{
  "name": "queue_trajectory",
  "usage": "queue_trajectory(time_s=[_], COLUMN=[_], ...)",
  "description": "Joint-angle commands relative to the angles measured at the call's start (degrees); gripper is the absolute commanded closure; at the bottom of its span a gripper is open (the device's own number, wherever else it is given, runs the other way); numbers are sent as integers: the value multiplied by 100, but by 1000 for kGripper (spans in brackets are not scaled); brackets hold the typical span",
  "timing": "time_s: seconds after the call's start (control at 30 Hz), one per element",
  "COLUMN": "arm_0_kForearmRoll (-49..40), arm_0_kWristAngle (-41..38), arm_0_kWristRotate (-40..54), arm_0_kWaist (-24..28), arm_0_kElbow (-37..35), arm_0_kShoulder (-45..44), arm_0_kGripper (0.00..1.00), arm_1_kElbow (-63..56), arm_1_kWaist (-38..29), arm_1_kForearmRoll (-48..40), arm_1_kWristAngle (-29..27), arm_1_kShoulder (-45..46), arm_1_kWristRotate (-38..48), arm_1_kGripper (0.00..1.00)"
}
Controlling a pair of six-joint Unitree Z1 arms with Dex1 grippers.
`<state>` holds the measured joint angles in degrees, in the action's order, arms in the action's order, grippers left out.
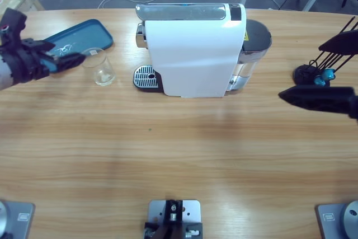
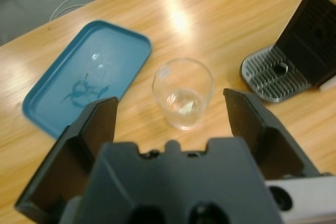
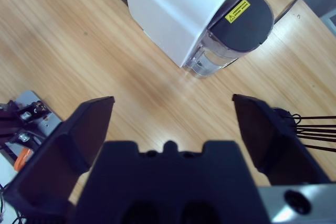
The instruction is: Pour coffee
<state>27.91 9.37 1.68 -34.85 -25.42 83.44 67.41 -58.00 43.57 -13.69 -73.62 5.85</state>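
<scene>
Between the left tool's [image 2: 170, 114] spread jaws, a clear glass [image 2: 183, 93] stands upright.

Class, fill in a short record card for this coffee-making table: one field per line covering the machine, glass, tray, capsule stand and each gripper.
Machine: white coffee machine, upright at the table's middle
Drip grate: round metal drip grate, nothing on it
Glass: clear glass, upright, no coffee visible, between tray and grate
Tray: teal tray, bare
Capsule stand: black wire stand with teal capsules
Left gripper: open, facing the glass
Right gripper: open, holding nothing
</scene>
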Motion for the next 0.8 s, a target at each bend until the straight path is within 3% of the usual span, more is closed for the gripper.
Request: queue_trajectory(time_s=[0.03, 0.37, 0.8], arm_0_kForearmRoll=[663, 876, 1602], arm_0_kWristAngle=[-541, -401, -427], arm_0_kWristRotate=[43, 43, 34], arm_0_kWaist=[251, 356, 400], arm_0_kElbow=[225, 257, 334], arm_0_kShoulder=[902, 1155, 2155], arm_0_kGripper=[20, 18, 18], arm_1_kElbow=[-458, -580, -562], arm_1_kWaist=[25, 25, 41], arm_1_kForearmRoll=[-474, -709, -783], arm_1_kWristAngle=[149, 270, 306], arm_1_kShoulder=[-148, -288, -383], arm_1_kWristRotate=[-101, -68, -75], arm_1_kGripper=[0, 0, 0])
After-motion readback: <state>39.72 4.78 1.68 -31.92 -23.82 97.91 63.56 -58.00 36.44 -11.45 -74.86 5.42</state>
